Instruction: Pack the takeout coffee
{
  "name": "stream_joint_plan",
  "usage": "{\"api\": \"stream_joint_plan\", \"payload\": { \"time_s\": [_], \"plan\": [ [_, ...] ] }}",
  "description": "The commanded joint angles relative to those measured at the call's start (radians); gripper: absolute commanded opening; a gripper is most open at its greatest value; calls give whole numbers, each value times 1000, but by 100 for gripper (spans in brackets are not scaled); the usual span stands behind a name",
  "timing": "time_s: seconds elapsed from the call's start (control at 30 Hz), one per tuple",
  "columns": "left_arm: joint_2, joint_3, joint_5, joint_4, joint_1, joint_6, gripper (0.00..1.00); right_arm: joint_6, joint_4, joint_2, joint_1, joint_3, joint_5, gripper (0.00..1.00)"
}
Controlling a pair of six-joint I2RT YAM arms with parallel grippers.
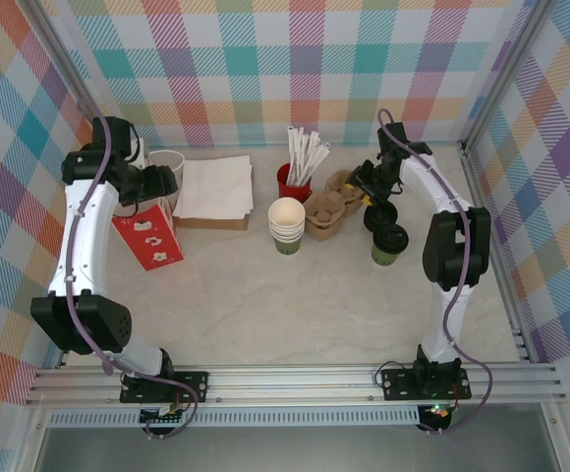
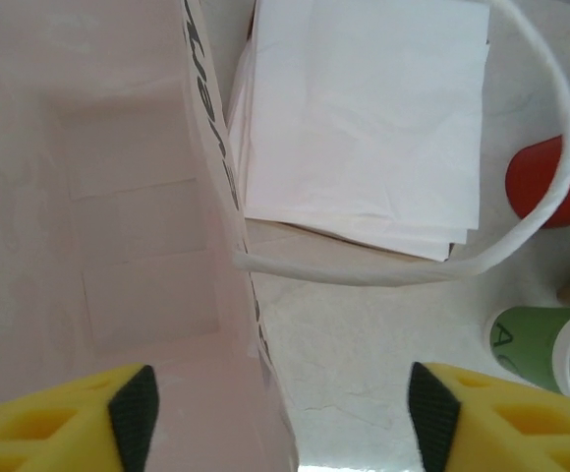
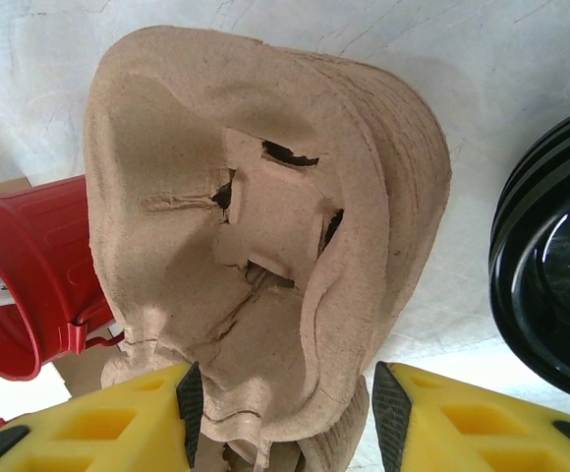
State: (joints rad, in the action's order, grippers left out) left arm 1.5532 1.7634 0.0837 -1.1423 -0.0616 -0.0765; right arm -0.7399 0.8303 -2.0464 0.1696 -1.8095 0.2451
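A stack of dark green takeout coffee cups with cream insides stands mid-table; its side shows in the left wrist view. Another green cup with a black lid stands to the right. My left gripper is open over the red paper bag. It straddles the bag's wall, with one finger inside and one outside. The bag's white handle loops ahead. My right gripper is part open around a brown cardboard cup carrier, which fills the gap between its pads.
A pile of white napkins lies beside the bag. A red cup of white wrapped sticks stands behind the cup stack. More carriers sit beside it, and a pile of black lids lies just right of the carrier at my right gripper.
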Motion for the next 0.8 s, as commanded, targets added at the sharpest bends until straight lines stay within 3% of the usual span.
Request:
{"api": "stream_joint_plan", "payload": {
  "time_s": [0.0, 0.23, 0.33, 0.77],
  "plan": [
    [10, -17, -24, 3, -14, 28, 61, 17, -3, 23, -6, 16, 14, 50],
    [-10, -21, -45, -23, -14, 47, 29, 11, -8, 16, -6, 22, 10, 45],
    [-22, -25, -46, -32, -14, 53, 20, 8, -11, 11, -6, 22, 3, 42],
    [-126, -55, -73, -88, 2, 70, 3, -8, -23, -5, -6, 22, 3, 32]
  ]
}}
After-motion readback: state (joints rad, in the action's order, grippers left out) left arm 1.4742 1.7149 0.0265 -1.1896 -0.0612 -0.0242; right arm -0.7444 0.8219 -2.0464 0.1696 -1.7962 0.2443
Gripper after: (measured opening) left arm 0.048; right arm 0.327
